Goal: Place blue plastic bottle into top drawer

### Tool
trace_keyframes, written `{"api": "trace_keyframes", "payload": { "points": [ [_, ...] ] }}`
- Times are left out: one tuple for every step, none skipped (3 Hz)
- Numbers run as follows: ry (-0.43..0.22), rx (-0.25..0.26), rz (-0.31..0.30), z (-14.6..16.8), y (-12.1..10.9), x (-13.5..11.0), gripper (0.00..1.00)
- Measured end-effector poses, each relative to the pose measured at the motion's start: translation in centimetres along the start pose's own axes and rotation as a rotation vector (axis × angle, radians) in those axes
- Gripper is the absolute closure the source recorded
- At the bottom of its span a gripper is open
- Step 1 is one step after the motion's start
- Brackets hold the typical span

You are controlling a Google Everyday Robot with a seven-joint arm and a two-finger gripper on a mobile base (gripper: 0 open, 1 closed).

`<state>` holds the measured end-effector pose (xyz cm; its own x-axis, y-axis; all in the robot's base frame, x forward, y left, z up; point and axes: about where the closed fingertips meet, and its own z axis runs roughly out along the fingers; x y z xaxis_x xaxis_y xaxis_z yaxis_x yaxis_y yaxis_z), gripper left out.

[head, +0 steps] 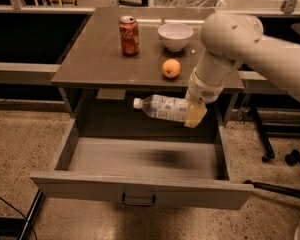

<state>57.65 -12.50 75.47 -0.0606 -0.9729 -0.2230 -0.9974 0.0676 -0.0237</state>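
The blue plastic bottle [162, 107] is clear with a white cap pointing left and a pale label. It hangs on its side in the air, in front of the table edge and above the open top drawer [140, 190]. My gripper [192, 112] is shut on the bottle's right end, its yellowish fingers [195, 115] around the base. The white arm reaches in from the upper right. The drawer is pulled far out, grey inside, with a dark handle [138, 200] on its front panel. A dark shadow lies on the drawer floor under the bottle.
On the brown table [100, 59] stand a red soda can [129, 35], a white bowl [175, 36] and an orange [171, 68]. Chair wheels [292, 159] and a dark bar on the floor are at the right. The floor is speckled.
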Motion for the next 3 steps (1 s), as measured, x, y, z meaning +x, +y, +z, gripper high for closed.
{"api": "trace_keyframes", "payload": {
  "points": [
    [-0.053, 0.025, -0.008, 4.8, -0.2, 0.9, 1.0],
    [-0.081, 0.054, -0.013, 8.1, -0.5, 1.6, 1.0],
    [-0.071, 0.044, -0.039, 10.8, -0.6, 1.8, 0.77]
  ]
}}
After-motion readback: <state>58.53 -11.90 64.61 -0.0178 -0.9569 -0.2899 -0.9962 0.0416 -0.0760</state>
